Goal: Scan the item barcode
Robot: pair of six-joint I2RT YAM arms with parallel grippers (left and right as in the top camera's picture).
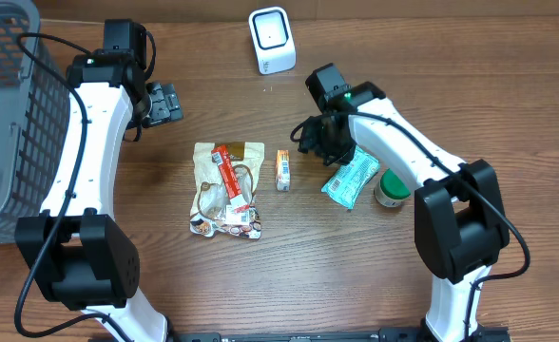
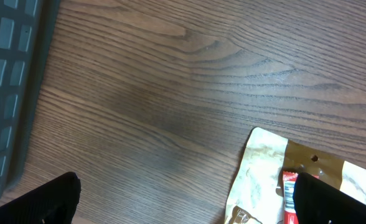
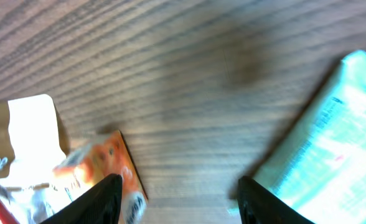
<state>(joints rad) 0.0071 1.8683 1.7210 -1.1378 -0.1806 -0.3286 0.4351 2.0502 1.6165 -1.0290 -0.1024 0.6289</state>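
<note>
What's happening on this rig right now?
Barcode-scan task, nothing picked up yet. The right end effector is open and empty, hovering over bare table between the small orange box and the teal packet. The left end effector is open and empty too, near the gray basket. The white scanner sits at the far side of the table. The beige pouch lies untouched.

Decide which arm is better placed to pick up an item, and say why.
Right. The right gripper, open, hovers between the small orange carton and teal plastic packet; the left gripper sits apart, near the grey mesh basket.
</note>
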